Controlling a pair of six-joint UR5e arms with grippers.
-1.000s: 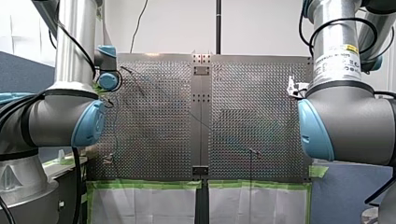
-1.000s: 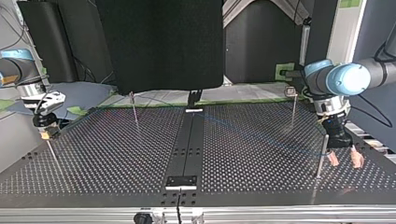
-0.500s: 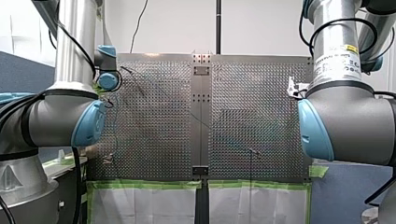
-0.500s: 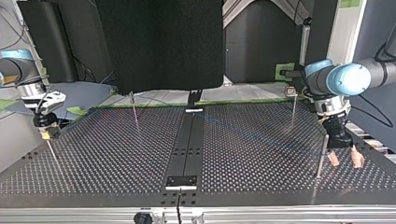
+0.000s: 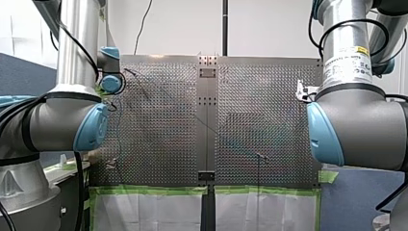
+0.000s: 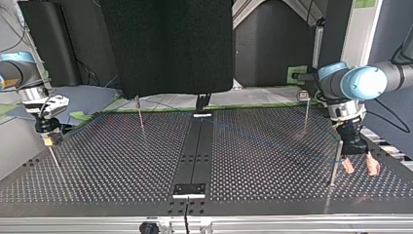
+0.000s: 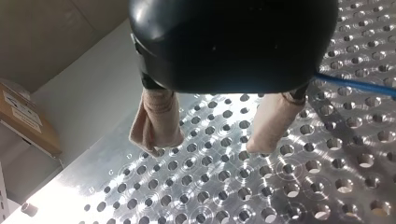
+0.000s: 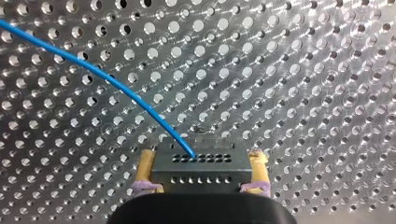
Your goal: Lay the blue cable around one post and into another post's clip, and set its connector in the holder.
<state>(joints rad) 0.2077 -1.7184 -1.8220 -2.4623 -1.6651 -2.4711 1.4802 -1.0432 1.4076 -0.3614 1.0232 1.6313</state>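
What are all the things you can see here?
table: one, silver, full of holes, under everything.
strip: one, black, down the table's middle.
posts: four, thin metal, standing on the table.
cable: one, blue, running over the table into the connector.
connector: one, grey, in my right gripper.
tape: green, along the table's near edge in the front view.
left gripper: one, beige pads, open, holding nothing.
right gripper: one, yellow pads, shut on the connector.
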